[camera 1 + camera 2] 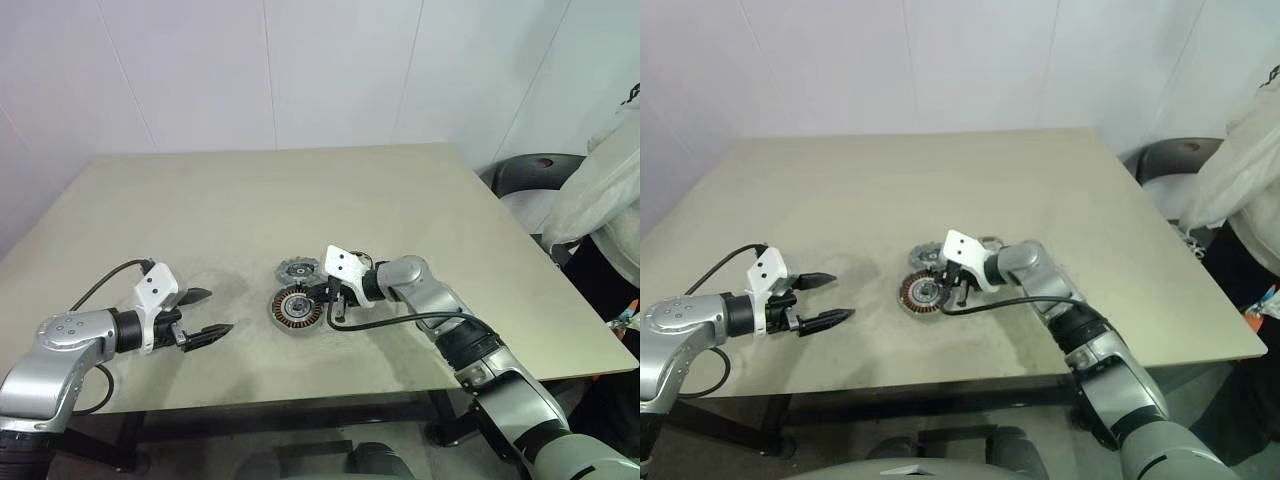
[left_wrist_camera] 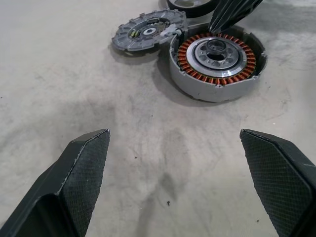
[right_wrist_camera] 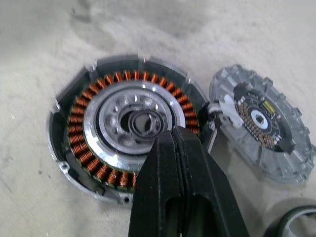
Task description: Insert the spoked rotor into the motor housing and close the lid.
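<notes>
My left gripper (image 1: 206,315) hangs over the bare left part of the table (image 1: 200,200), its 2 fingers spread wide and holding nothing, well apart from the parts. Near the table's middle sits the motor housing (image 1: 297,308), coppery windings showing round its silver hub. The lid (image 1: 298,269) lies flat, touching the housing's far edge. My right gripper (image 3: 178,148) has its 2 fingers pressed together, with nothing visible between them, tips over the housing's rim beside the hub. The spoked rotor (image 2: 190,5) lies just beyond, its black rim (image 3: 295,224) near the lid.
</notes>
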